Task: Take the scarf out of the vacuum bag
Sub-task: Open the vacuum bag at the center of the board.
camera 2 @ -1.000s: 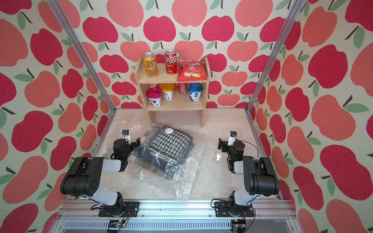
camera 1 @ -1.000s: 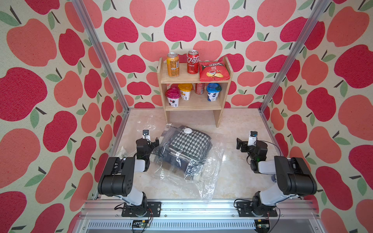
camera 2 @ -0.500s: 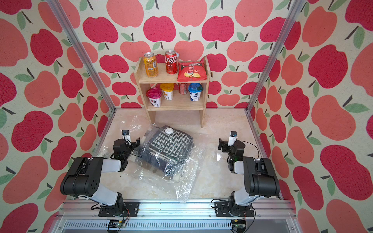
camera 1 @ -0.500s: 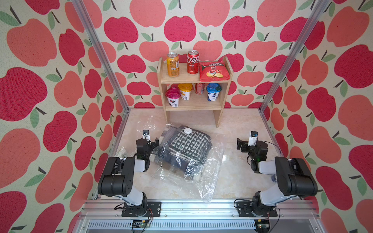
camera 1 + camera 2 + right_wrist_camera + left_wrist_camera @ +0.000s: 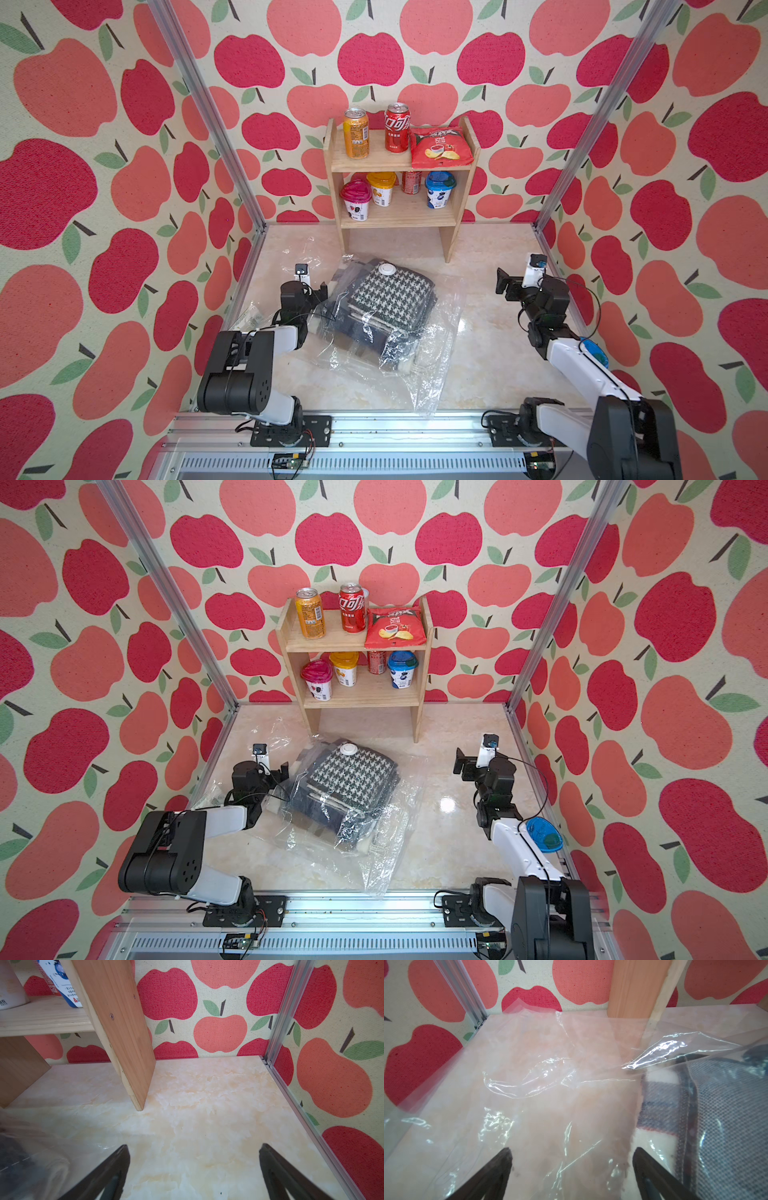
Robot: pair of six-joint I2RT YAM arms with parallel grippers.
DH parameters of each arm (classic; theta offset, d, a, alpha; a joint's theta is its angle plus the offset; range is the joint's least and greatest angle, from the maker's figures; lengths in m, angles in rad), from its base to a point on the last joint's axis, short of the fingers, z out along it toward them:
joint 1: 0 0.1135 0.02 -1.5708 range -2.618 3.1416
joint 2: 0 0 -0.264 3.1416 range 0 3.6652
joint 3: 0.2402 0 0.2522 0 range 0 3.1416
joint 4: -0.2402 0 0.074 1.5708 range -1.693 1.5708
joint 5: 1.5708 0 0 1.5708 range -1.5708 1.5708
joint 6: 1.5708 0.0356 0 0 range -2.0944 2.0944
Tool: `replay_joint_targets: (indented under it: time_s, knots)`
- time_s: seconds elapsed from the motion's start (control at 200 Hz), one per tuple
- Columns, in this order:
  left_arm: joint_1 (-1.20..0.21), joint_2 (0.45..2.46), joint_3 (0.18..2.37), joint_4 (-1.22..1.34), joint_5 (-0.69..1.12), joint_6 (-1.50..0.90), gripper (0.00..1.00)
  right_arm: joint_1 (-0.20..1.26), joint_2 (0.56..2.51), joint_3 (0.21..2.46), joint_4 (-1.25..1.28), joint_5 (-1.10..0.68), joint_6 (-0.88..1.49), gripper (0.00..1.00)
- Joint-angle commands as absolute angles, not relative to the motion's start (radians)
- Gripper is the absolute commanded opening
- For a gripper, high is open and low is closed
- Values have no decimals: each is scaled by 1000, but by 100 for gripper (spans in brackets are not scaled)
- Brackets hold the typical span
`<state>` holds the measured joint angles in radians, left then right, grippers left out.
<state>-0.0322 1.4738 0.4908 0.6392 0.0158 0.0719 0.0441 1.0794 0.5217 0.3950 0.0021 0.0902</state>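
The folded scarf (image 5: 390, 297) lies inside the vacuum bag (image 5: 436, 374) on the worktop (image 5: 494, 332), toward its left edge. The left gripper (image 5: 571, 1153), jaws apart, hangs low over the bag's loose plastic beside the scarf, probably to pinch it. The right gripper (image 5: 193, 1149), jaws apart, hangs over bare worktop near the right edge.

Both top views look steeply down from the near edge of the table (image 5: 490, 257), sharing it whole. Wrist cameras face forward, close behind left gripper (image 5: 572, 1148) and right gripper (image 5: 193, 1145).
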Motion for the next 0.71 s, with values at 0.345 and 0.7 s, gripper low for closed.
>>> replay_joint_targets:
  time_s: [0.345, 0.7]
  knots:
    - [-61, 1023, 857, -189, 55, 19, 98, 51, 951, 737, -336, -352, 492, 100]
    - [-89, 894, 1035, -519, 461, -282, 98, 49, 929, 653, -249, -800, 757, 99]
